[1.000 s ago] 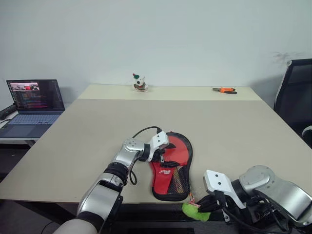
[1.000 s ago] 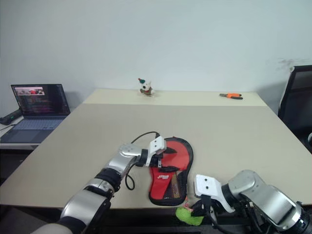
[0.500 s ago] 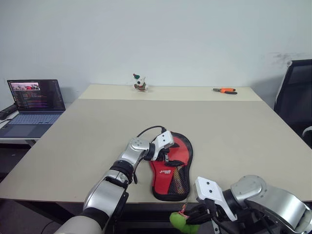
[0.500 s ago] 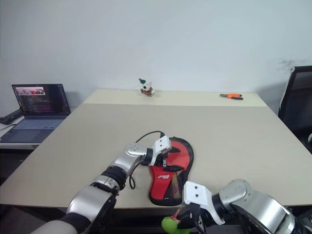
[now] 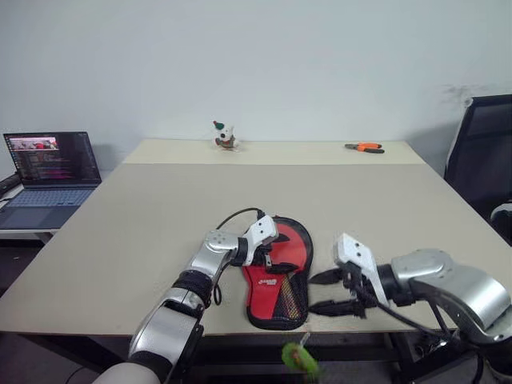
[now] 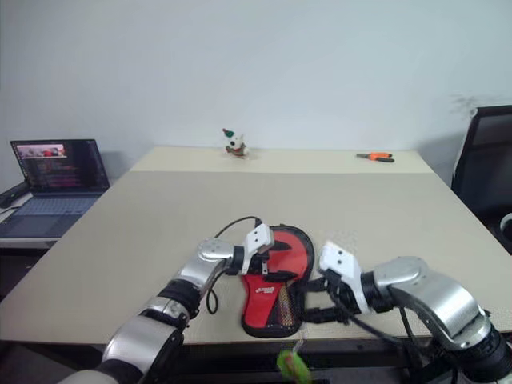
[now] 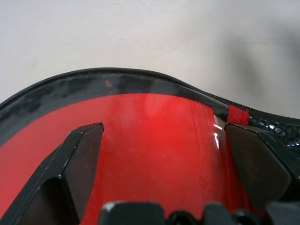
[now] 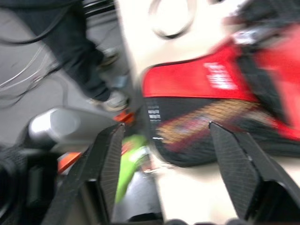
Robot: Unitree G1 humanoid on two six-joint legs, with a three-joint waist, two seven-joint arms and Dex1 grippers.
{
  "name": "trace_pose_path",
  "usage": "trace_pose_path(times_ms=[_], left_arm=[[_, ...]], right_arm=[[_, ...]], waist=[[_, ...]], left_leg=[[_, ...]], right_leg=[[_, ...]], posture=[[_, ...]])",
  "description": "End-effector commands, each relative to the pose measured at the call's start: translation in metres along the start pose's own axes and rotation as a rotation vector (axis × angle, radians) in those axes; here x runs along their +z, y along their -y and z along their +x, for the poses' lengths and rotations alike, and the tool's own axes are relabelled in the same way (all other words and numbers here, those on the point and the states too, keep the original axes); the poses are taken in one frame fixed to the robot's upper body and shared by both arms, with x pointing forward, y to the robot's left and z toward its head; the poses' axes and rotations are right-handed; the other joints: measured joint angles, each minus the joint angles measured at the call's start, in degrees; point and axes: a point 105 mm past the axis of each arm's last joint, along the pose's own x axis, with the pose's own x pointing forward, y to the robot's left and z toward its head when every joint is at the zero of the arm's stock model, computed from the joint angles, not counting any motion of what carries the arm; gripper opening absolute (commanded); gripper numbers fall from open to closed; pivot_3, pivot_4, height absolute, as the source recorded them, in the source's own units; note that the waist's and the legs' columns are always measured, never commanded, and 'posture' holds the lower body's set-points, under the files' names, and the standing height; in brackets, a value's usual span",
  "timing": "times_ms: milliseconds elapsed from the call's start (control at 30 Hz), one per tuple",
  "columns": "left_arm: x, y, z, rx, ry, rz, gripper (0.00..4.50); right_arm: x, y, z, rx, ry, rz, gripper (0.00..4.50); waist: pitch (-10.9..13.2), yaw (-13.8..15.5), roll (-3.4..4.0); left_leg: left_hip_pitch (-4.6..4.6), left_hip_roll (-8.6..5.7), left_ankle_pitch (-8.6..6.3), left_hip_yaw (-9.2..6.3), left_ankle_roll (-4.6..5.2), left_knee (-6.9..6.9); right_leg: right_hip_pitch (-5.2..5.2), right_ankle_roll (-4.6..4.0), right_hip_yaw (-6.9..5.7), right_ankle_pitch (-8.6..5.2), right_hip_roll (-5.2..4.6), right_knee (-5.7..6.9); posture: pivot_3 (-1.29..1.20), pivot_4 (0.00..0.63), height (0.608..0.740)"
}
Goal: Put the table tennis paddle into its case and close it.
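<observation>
The red-and-black case (image 5: 272, 320) lies shut at the table's near edge. Inside its zip rim sits the table tennis paddle (image 5: 291, 248), red face up, and its wooden handle (image 8: 206, 119) shows through the black mesh. My left gripper (image 5: 272, 256) is open, its fingers (image 7: 79, 159) spread low over the red face. To the right of the case my right gripper (image 5: 324, 293) is open and empty, pointing at the case's side. The green charm (image 5: 294, 358) hangs free below the table edge.
A laptop (image 5: 48, 172) stands open on a side desk at the left. At the far edge of the beige table (image 5: 360, 200) are a small figurine (image 5: 222, 136) and orange-handled pliers (image 5: 364, 147). A black chair (image 5: 480, 152) is at the right.
My right gripper has let go of the green charm, opened, and risen from below the table edge to beside the case. The charm now dangles. The left gripper has stayed put.
</observation>
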Motion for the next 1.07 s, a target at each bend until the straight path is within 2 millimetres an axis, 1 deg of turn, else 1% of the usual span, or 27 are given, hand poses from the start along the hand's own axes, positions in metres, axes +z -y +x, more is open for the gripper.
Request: trace_pose_path(times_ms=[33, 100, 167, 200, 233, 267, 300, 400, 433, 467, 567, 600, 667, 733, 767, 900, 967, 1067], left_arm=[[0.008, -0.005, -0.023, 0.054, 0.038, 0.008, 4.50], [0.014, -0.006, -0.040, 0.098, 0.064, 0.001, 4.50], [0.018, -0.003, -0.053, 0.130, 0.079, -0.010, 4.50], [0.020, 0.000, -0.069, 0.147, 0.098, -0.042, 4.50], [0.021, 0.008, -0.091, 0.155, 0.122, -0.088, 4.50], [0.023, 0.016, -0.105, 0.154, 0.134, -0.117, 4.50], [0.023, 0.022, -0.120, 0.169, 0.126, -0.142, 4.50], [0.024, 0.028, -0.145, 0.234, 0.103, -0.180, 4.50], [0.026, 0.026, -0.154, 0.281, 0.110, -0.192, 4.50], [0.028, 0.024, -0.159, 0.313, 0.116, -0.201, 4.50], [0.031, 0.018, -0.169, 0.406, 0.127, -0.213, 4.50], [0.032, 0.017, -0.170, 0.437, 0.128, -0.209, 4.50], [0.032, 0.016, -0.182, 0.503, 0.130, -0.190, 4.50], [0.035, 0.015, -0.180, 0.514, 0.134, -0.178, 4.50], [0.038, 0.014, -0.174, 0.510, 0.136, -0.174, 4.50], [0.039, 0.007, -0.167, 0.505, 0.126, -0.147, 4.50], [0.037, 0.004, -0.163, 0.517, 0.132, -0.151, 4.50], [0.035, 0.003, -0.162, 0.546, 0.139, -0.160, 4.50]], right_arm=[[0.023, 0.024, -0.010, -0.092, 0.108, -0.016, 3.12], [0.030, 0.042, -0.011, -0.161, 0.159, -0.023, 3.12], [0.030, 0.053, -0.010, -0.193, 0.176, -0.032, 3.12], [0.029, 0.060, -0.010, -0.210, 0.191, -0.032, 3.12], [0.029, 0.070, -0.008, -0.232, 0.222, -0.024, 3.12], [0.029, 0.077, -0.007, -0.247, 0.243, -0.018, 3.12], [0.029, 0.082, -0.005, -0.252, 0.256, -0.037, 3.12], [0.025, 0.091, 0.001, -0.244, 0.267, -0.078, 3.12], [0.023, 0.095, 0.003, -0.240, 0.271, -0.078, 3.12], [0.021, 0.098, 0.003, -0.237, 0.274, -0.078, 3.12], [0.016, 0.107, 0.004, -0.240, 0.275, -0.087, 3.12], [0.013, 0.112, 0.001, -0.247, 0.271, -0.091, 3.12], [0.011, 0.124, -0.006, -0.283, 0.273, -0.086, 3.12], [0.004, 0.137, -0.016, -0.327, 0.261, -0.080, 3.12], [0.001, 0.143, -0.023, -0.345, 0.254, -0.076, 3.12], [-0.005, 0.159, -0.030, -0.418, 0.250, -0.055, 3.12], [-0.011, 0.161, -0.032, -0.430, 0.235, -0.055, 3.12], [-0.015, 0.159, -0.036, -0.424, 0.217, -0.054, 3.12]], waist=[[0.04, -0.65, 0.02], [0.09, -1.01, 0.05], [0.12, -1.12, 0.06], [0.12, -1.08, 0.06], [0.14, -1.10, 0.07], [0.16, -1.51, 0.03], [0.20, -1.84, 0.06], [0.32, -1.70, 0.17], [0.36, -1.41, 0.20], [0.37, -1.15, 0.21], [0.38, -0.46, 0.21], [0.38, -0.46, 0.22], [0.41, -0.59, 0.23], [0.42, -0.63, 0.24], [0.44, -0.59, 0.24], [0.48, -0.59, 0.27], [0.48, -0.63, 0.27], [0.50, -0.64, 0.31]], left_leg=[[-0.01, 0.02, 0.00, -0.03, 0.00, -0.01], [0.00, 0.06, 0.00, -0.06, 0.00, -0.04], [-0.02, 0.07, 0.00, -0.09, 0.00, -0.04], [-0.03, 0.06, 0.00, -0.12, 0.00, -0.05], [-0.05, 0.04, 0.00, -0.14, 0.00, -0.05], [-0.06, 0.05, -0.01, -0.13, 0.00, -0.05], [-0.02, 0.11, -0.03, -0.06, 0.02, -0.08], [-0.03, 0.10, -0.06, -0.12, 0.04, -0.11], [-0.04, 0.10, -0.06, -0.14, 0.04, -0.10], [-0.03, 0.07, -0.06, -0.16, 0.04, -0.08], [-0.03, 0.01, -0.06, -0.15, 0.04, -0.04], [-0.03, -0.01, -0.06, -0.15, 0.04, -0.03], [-0.02, -0.02, -0.06, -0.11, 0.04, -0.04], [-0.02, 0.01, -0.06, -0.09, 0.04, -0.08], [-0.02, 0.03, -0.06, -0.10, 0.04, -0.08], [-0.02, 0.02, -0.06, -0.06, 0.03, -0.09], [-0.02, 0.02, -0.06, -0.02, 0.03, -0.09], [-0.03, 0.02, -0.06, -0.02, 0.03, -0.12]], right_leg=[[-0.01, -0.01, 0.03, 0.00, 0.00, 0.01], [-0.05, -0.04, 0.10, 0.02, 0.00, 0.02], [-0.07, -0.19, 0.10, 0.09, 0.00, 0.03], [-0.07, -0.22, 0.10, 0.11, 0.00, 0.02], [-0.07, -0.25, 0.08, 0.13, -0.02, 0.01], [-0.07, -0.28, 0.09, 0.14, -0.04, 0.00], [-0.09, -0.30, 0.18, 0.15, -0.10, -0.02], [-0.11, -0.37, 0.10, 0.13, -0.21, 0.00], [-0.09, -0.37, 0.07, 0.13, -0.21, 0.00], [-0.07, -0.36, 0.02, 0.12, -0.19, 0.00], [-0.04, -0.21, -0.01, 0.04, -0.18, 0.00], [-0.03, -0.21, 0.00, 0.05, -0.18, 0.00], [-0.03, -0.34, 0.03, 0.13, -0.19, -0.02], [-0.05, -0.37, 0.06, 0.14, -0.21, -0.02], [-0.05, -0.38, 0.05, 0.14, -0.21, -0.02], [-0.05, -0.40, 0.04, 0.14, -0.20, -0.01], [-0.05, -0.40, 0.06, 0.14, -0.19, -0.01], [-0.08, -0.39, 0.12, 0.14, -0.20, -0.03]], posture=[[0.00, 0.150, 0.740], [0.00, 0.150, 0.740], [0.00, 0.150, 0.740], [0.00, 0.150, 0.740], [0.00, 0.150, 0.740], [0.00, 0.150, 0.740], [0.00, 0.150, 0.740], [0.00, 0.150, 0.740], [0.00, 0.150, 0.740], [0.00, 0.150, 0.740], [0.00, 0.150, 0.740], [0.00, 0.150, 0.740], [0.00, 0.150, 0.740], [0.00, 0.150, 0.740], [0.00, 0.150, 0.740], [0.00, 0.150, 0.740], [0.00, 0.150, 0.740], [0.00, 0.150, 0.740]])
